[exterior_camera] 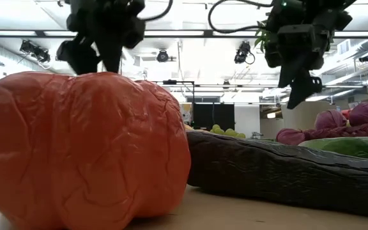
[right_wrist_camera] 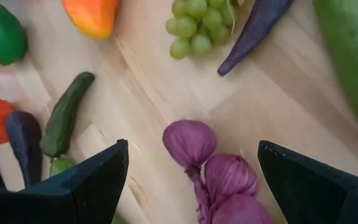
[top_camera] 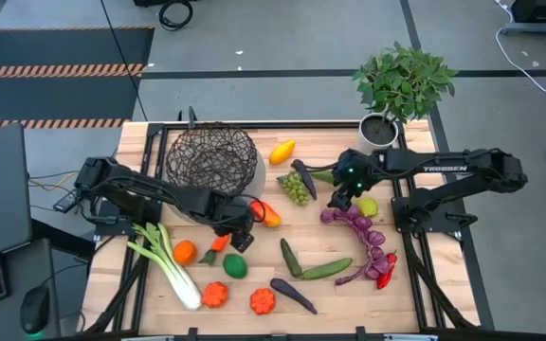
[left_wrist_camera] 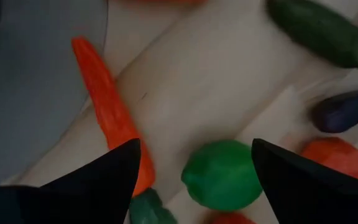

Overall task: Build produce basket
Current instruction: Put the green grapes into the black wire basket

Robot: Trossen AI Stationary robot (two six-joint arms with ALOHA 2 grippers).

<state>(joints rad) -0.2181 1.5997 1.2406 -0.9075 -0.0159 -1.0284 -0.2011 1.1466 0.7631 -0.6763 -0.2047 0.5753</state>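
The dark wire basket [top_camera: 211, 157] stands at the table's far left. Produce lies spread over the wood: a leek [top_camera: 165, 265], an orange [top_camera: 185, 252], a carrot [left_wrist_camera: 107, 106], a green lime [left_wrist_camera: 222, 175], cucumbers [top_camera: 327, 269], grapes [right_wrist_camera: 194, 25] and a string of purple onions [right_wrist_camera: 189, 142]. My left gripper [left_wrist_camera: 196, 144] hangs open above the carrot and lime, right of the basket's near side, with nothing in it. My right gripper [right_wrist_camera: 192, 144] hangs open over the far end of the onion string [top_camera: 358, 227] and is also empty.
A potted green plant [top_camera: 401, 90] stands at the far right corner. Two orange pumpkins [top_camera: 215, 295] [top_camera: 262, 301] and a dark aubergine [top_camera: 294, 295] lie near the front edge. A red chilli [top_camera: 385, 275] lies right of the cucumbers. A lemon [top_camera: 368, 206] sits beside my right gripper.
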